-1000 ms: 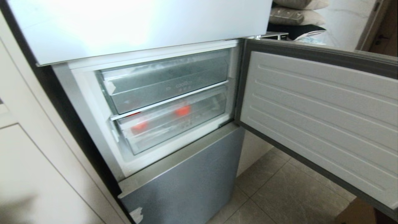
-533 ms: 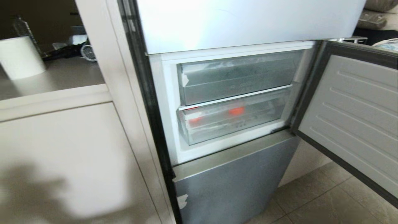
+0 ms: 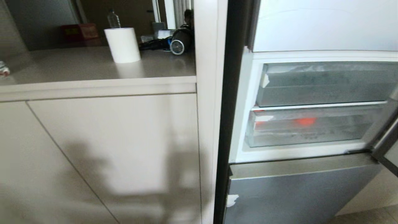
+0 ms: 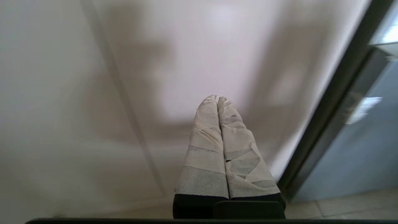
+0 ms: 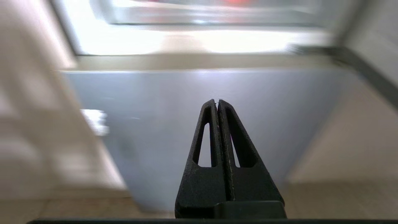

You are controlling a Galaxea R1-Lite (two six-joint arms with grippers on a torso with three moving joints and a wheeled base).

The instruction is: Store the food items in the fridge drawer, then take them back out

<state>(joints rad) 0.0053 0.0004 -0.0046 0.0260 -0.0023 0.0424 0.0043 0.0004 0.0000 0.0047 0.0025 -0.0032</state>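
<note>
The fridge drawer (image 3: 311,133), a clear plastic bin, sits pushed in on the lower shelf of the open fridge at the right of the head view. Through its frosted front the food items show as two blurs, an orange-red one (image 3: 306,121) and a red one (image 3: 260,123) at the drawer's left end. Neither arm is in the head view. My left gripper (image 4: 217,99), fingers wrapped in white tape, is shut on nothing in front of a beige cabinet front. My right gripper (image 5: 216,102), black, is shut and empty before the grey-blue lower door panel (image 5: 202,124), below the drawer (image 5: 199,15).
A second clear bin (image 3: 323,87) sits above the drawer. The fridge door's edge (image 3: 385,140) stands open at far right. Left of the fridge is a beige cabinet (image 3: 108,149) with a counter holding a paper roll (image 3: 122,45), a bottle (image 3: 113,18) and small clutter.
The whole head view has swung left: the fridge has slid to the picture's right and the counter and cabinet have come into view. The drawer and the food in it have not moved.
</note>
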